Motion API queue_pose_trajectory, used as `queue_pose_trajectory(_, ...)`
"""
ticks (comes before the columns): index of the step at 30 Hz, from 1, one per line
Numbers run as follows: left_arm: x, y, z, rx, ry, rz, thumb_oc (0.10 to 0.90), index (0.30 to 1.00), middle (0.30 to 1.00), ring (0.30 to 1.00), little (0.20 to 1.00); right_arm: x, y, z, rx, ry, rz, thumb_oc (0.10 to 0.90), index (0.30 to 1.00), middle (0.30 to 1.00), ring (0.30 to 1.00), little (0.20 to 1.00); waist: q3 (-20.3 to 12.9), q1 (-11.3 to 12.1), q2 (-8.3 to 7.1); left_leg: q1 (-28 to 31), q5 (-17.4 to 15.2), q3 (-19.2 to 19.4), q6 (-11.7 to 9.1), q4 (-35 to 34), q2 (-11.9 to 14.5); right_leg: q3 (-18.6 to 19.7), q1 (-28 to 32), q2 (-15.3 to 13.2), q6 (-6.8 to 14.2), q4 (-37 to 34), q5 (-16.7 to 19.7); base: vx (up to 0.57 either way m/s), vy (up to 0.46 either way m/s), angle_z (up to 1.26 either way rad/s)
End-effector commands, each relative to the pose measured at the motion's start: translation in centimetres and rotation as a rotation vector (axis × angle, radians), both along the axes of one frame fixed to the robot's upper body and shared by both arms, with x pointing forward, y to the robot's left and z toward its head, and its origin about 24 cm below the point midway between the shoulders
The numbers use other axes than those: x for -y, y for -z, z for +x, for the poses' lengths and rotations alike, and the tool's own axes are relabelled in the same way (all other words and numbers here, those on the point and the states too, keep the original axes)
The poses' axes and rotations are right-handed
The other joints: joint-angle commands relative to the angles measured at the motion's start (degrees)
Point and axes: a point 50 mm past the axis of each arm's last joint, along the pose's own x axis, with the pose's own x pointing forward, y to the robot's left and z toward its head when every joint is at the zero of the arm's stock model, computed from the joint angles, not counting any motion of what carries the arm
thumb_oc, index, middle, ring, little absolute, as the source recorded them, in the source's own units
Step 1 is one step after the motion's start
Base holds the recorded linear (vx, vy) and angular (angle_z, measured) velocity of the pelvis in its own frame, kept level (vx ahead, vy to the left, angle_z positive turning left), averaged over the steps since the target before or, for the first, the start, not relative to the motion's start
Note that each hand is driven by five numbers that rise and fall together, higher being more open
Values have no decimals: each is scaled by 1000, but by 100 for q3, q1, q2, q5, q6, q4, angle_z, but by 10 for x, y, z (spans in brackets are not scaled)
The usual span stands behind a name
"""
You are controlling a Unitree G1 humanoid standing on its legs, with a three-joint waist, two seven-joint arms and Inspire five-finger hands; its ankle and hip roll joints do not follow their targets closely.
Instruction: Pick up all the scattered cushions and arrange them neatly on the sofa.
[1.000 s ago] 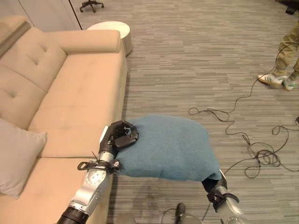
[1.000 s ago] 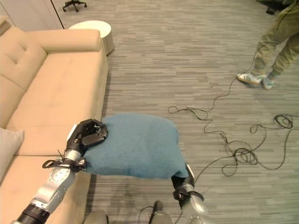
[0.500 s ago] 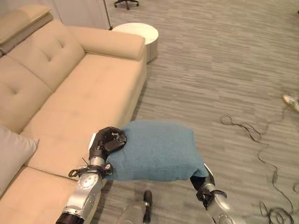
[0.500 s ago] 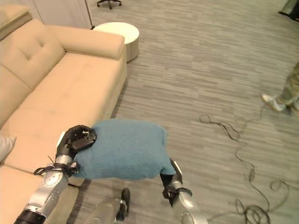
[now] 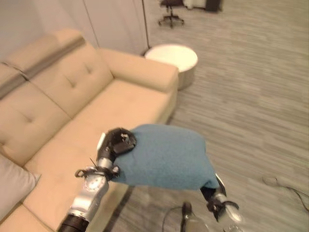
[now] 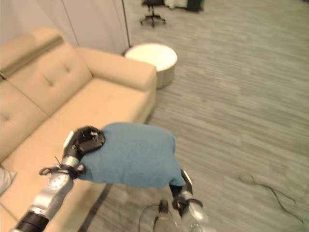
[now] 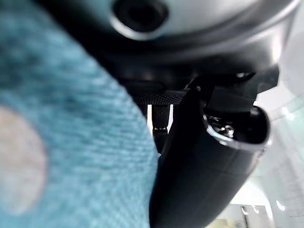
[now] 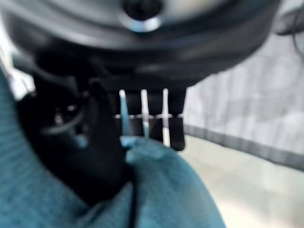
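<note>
A plump teal fabric cushion (image 5: 164, 157) hangs in the air between both hands. The left hand (image 5: 118, 143) curls over its near-sofa corner, gripping it; the right hand (image 6: 179, 189) is tucked under the opposite lower corner, its thumb pinching the cloth. Beyond the left hand lies the beige upholstered sofa (image 5: 72, 111), a grey cushion (image 5: 12, 186) at its end, with a round white side table (image 5: 173, 57) past the armrest.

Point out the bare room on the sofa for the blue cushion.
Free: the seat between armrest and grey cushion. Crowded only at that near end. Left hand and right hand hold the blue cushion off the seat's front edge.
</note>
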Motion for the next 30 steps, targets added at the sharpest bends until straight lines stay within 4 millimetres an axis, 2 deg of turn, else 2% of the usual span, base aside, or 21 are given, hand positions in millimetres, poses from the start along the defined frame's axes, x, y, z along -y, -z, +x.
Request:
queue_pose_trajectory(1,40,-93,17,449,247,-78,400,300,300,300,300,-53,-79,50,454,-195,112,400,300,300,300,300,-6,5,-563,-906,954,425,101,1418,1113,-35,1080,-242,492,-420,-500,222,-391,-8)
queue_pose_trajectory(2,41,-94,18,447,247,-93,400,300,300,300,300,-54,-79,50,451,-191,115,400,300,300,300,300,15,58,-568,-1014,791,731,118,1183,1146,-130,1215,-184,464,-466,-626,345,-298,19)
queue_pose_trajectory(4,42,-93,20,444,239,-87,400,300,300,300,300,-55,-81,51,457,-190,125,400,300,300,300,300,2,228,-597,-1409,374,1124,177,410,623,-250,1528,-100,515,-650,-788,403,-126,23)
queue_pose_trajectory(5,43,-92,21,438,236,-81,400,300,300,300,300,-56,-81,52,462,-189,129,400,300,300,300,300,-51,305,-609,-1553,329,1479,253,-296,380,-356,1649,-70,593,-730,-890,396,-52,23)
queue_pose_trajectory(6,45,-92,21,440,238,-74,400,300,300,300,300,-58,-81,53,464,-196,127,400,300,300,300,300,-72,357,-564,-1650,353,1809,290,-917,329,-465,1770,13,628,-764,-995,406,-46,23)
queue_pose_trajectory(7,45,-90,23,436,235,-57,400,300,300,300,300,-58,-81,53,462,-207,113,400,300,300,300,300,-128,408,-497,-1858,674,2300,267,-1554,407,-609,1953,157,636,-861,-1097,409,-43,22)
queue_pose_trajectory(8,46,-92,23,445,234,-58,400,300,300,300,300,-58,-83,55,470,-209,98,400,300,300,300,300,-134,465,-556,-2058,740,2486,143,-1592,393,-584,2208,164,668,-947,-1206,490,40,32)
queue_pose_trajectory(9,46,-94,24,450,234,-63,400,300,300,300,300,-64,-86,58,488,-221,95,400,300,300,300,300,-212,577,-455,-1745,888,2561,289,-2334,236,-767,2200,200,765,-737,-1188,363,55,27)
queue_pose_trajectory(10,46,-94,24,450,234,-63,400,300,300,300,300,-64,-86,58,489,-221,95,400,300,300,300,300,-202,578,-465,-1720,903,2568,292,-2365,220,-766,2207,186,769,-730,-1194,359,124,15)
queue_pose_trajectory(11,46,-96,24,459,235,-77,400,300,300,300,300,-68,-86,58,496,-224,108,400,300,300,300,300,-229,626,-502,-1619,811,2360,394,-2398,10,-783,2102,78,941,-268,-956,241,97,-19)
queue_pose_trajectory(13,50,-97,23,458,257,-82,400,300,300,300,300,-72,-86,58,497,-238,113,400,300,300,300,300,-261,541,-489,-1276,607,2385,552,-2472,-89,-891,1895,-168,1303,632,-587,371,152,-31)
queue_pose_trajectory(14,50,-96,23,453,253,-83,400,300,300,300,300,-75,-86,58,492,-243,112,400,300,300,300,300,-285,503,-431,-1117,521,2334,634,-2516,-130,-863,1820,-292,1392,1126,-317,360,168,19)
queue_pose_trajectory(16,51,-95,24,444,257,-70,400,300,300,300,300,-78,-84,56,483,-258,111,400,300,300,300,300,-282,380,-264,-742,389,2190,690,-2615,-65,-913,1431,-519,1458,2008,-9,303,111,62)
queue_pose_trajectory(17,50,-95,25,443,253,-68,400,300,300,300,300,-79,-84,56,481,-260,112,400,300,300,300,300,-253,316,-252,-618,313,2095,709,-2634,-90,-957,1347,-680,1426,2098,-60,280,19,64)
queue_pose_trajectory(19,51,-97,27,447,263,-61,400,300,300,300,300,-78,-83,54,477,-261,116,400,300,300,300,300,-226,233,-276,-431,183,1894,658,-2623,-139,-966,1268,-887,1252,1652,-336,214,-47,73)
queue_pose_trajectory(20,51,-97,27,447,263,-61,400,300,300,300,300,-78,-83,54,477,-262,115,400,300,300,300,300,-235,219,-261,-438,208,1876,650,-2641,-123,-995,1281,-862,1238,1608,-309,199,-149,67)
queue_pose_trajectory(22,51,-95,25,444,272,-61,400,300,300,300,300,-74,-80,51,465,-251,125,400,300,300,300,300,-270,132,-265,-352,162,1669,533,-2701,-59,-671,1212,-970,1160,862,-357,226,-200,75)
queue_pose_trajectory(24,51,-93,24,440,275,-61,400,300,300,300,300,-71,-76,47,450,-237,132,400,300,300,300,300,-285,12,-253,-182,141,1420,433,-2879,-31,-189,1027,-1060,1191,394,-193,296,-232,73)
queue_pose_trajectory(25,53,-91,24,438,285,-61,400,300,300,300,300,-69,-72,43,433,-227,134,400,300,300,300,300,-294,-110,-285,-35,104,1235,351,-3009,-39,248,881,-1125,1277,-142,92,270,-199,65)
queue_pose_trajectory(29,53,-89,24,429,283,-67,400,300,300,300,300,-66,-68,40,417,-221,121,400,300,300,300,300,-262,-266,-330,262,27,899,227,-3170,-4,554,748,-1081,1422,-936,413,305,-199,56)
queue_pose_trajectory(30,53,-87,24,423,282,-69,400,300,300,300,300,-67,-66,40,410,-224,118,400,300,300,300,300,-243,-319,-340,374,11,808,190,-3242,29,634,682,-976,1462,-1075,445,304,-164,53)
